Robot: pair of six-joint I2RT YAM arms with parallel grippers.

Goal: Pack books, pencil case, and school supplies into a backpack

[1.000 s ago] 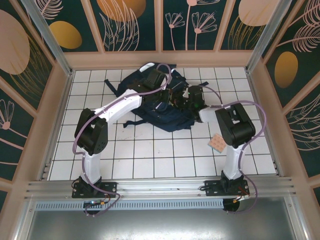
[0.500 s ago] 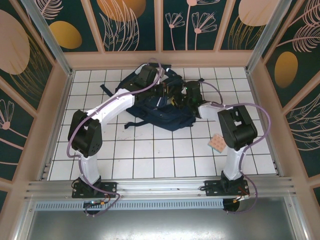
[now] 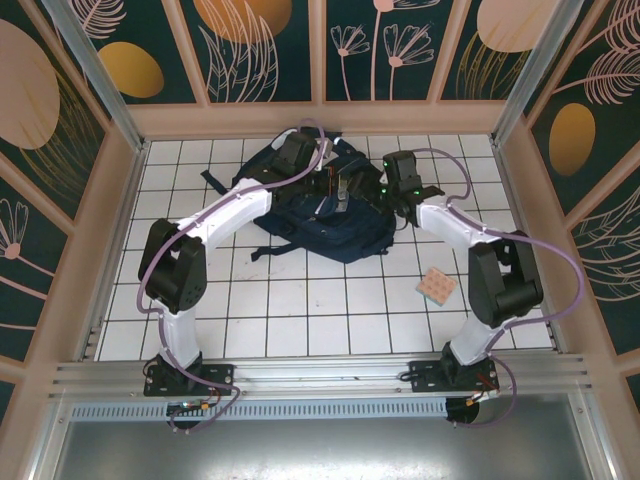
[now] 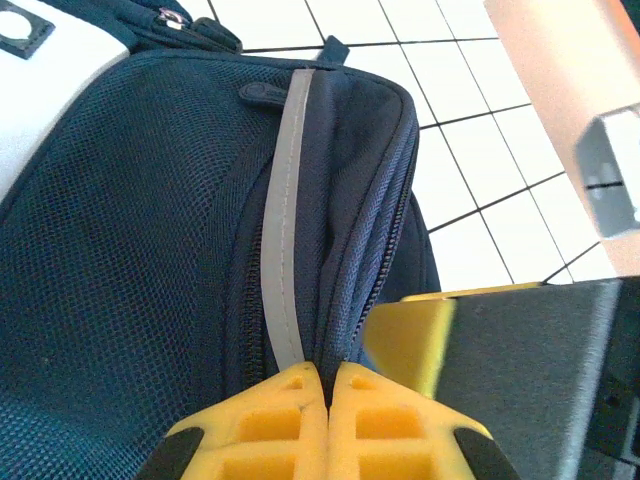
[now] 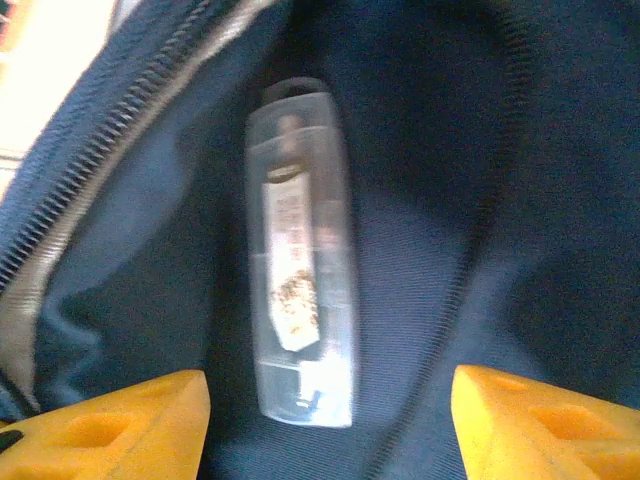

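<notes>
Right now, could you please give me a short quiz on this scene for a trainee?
1. True or false: the right hand is shut on the clear box inside the backpack.
2. Where does the pink dotted pad lie? A: inside the backpack; B: on the tiled table; C: on the box.
3. What does the left hand pinch?
Key: 1 false, open; 2 B; 3 the backpack's fabric.

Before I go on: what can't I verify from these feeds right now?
- Right wrist: print on the clear box is blurred.
- Top: the backpack opening is largely hidden under both arms.
- Left wrist: frame edge cuts off the left end effector; how much fabric it pinches is unclear.
- Top: dots on the pad are too small.
</notes>
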